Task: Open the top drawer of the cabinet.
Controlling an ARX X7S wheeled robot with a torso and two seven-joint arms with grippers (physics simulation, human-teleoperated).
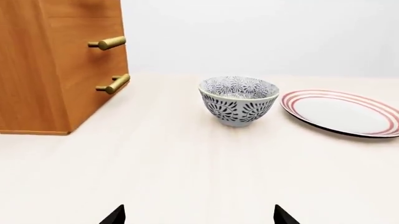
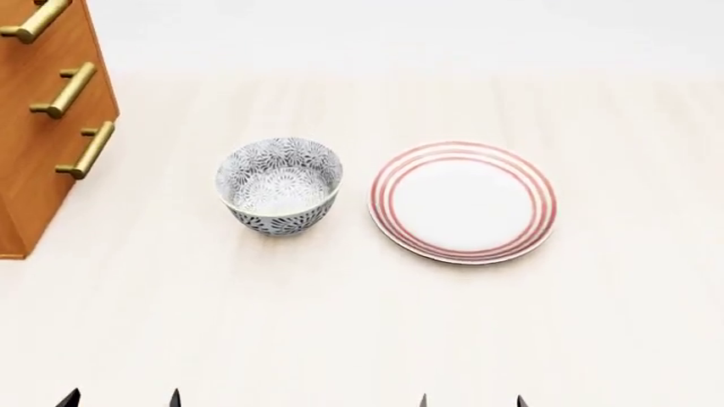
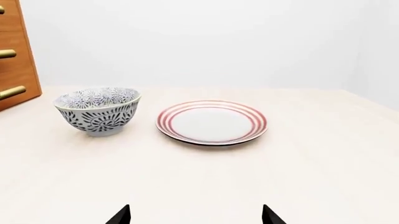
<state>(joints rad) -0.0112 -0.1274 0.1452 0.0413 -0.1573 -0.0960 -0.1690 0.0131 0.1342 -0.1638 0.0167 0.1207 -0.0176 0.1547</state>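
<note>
Both the left gripper [image 2: 122, 398] and right gripper [image 2: 470, 399] wait spread wide and empty near the table's [image 2: 339, 322] front edge, since the cabinet [image 2: 34, 170] at far left, its top drawer [image 2: 46, 38] shut, is unreached.

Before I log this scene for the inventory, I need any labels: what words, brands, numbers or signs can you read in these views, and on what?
None: no readable text in any view.
The cabinet: plain wood with brass handles, no label.
The bowl: only a blue floral pattern, no lettering.
The plate: only red rings.
The table: unmarked.
</note>
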